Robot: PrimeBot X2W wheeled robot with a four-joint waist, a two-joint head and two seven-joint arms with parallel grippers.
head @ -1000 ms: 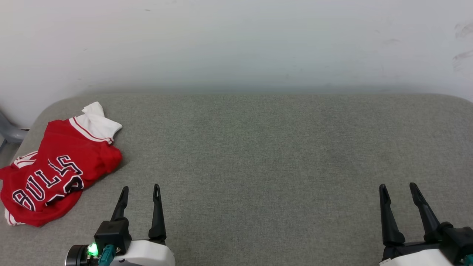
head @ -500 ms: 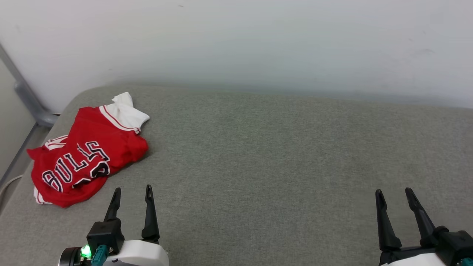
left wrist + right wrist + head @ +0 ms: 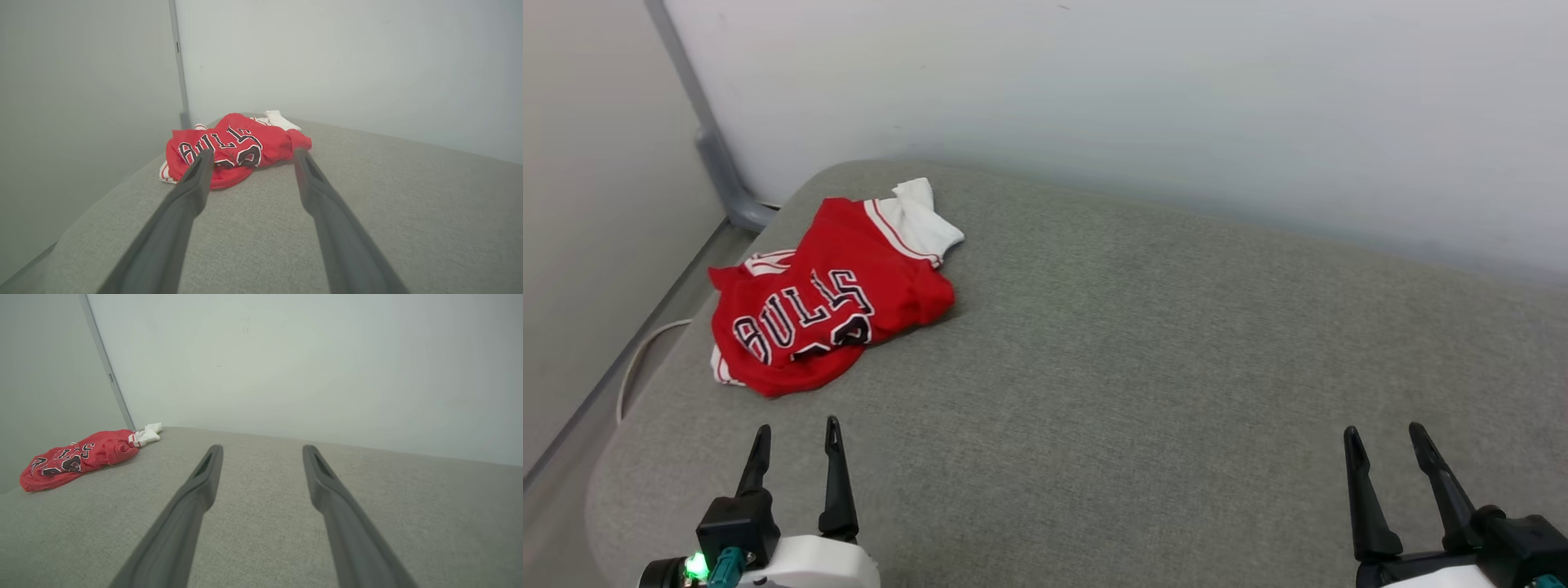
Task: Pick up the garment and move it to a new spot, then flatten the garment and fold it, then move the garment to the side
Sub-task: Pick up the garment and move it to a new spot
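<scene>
Beyond the garment (image 3: 825,310), a grey post (image 3: 712,151) rises.

Soft, even light — faint shadows, sharp focus

You had a shirt (image 3: 825,306) of soft, crumpled cloth on a pad (image 3: 1143,367) covered in grey woven fabric, matt and slightly coarse. The wall (image 3: 1176,98) looked smooth and matt. The left gripper (image 3: 796,426) and right gripper (image 3: 1382,431) showed dark, matt, plastic-looking fingers (image 3: 184,204); the left one's white casing (image 3: 817,563) was smooth plastic.
</scene>
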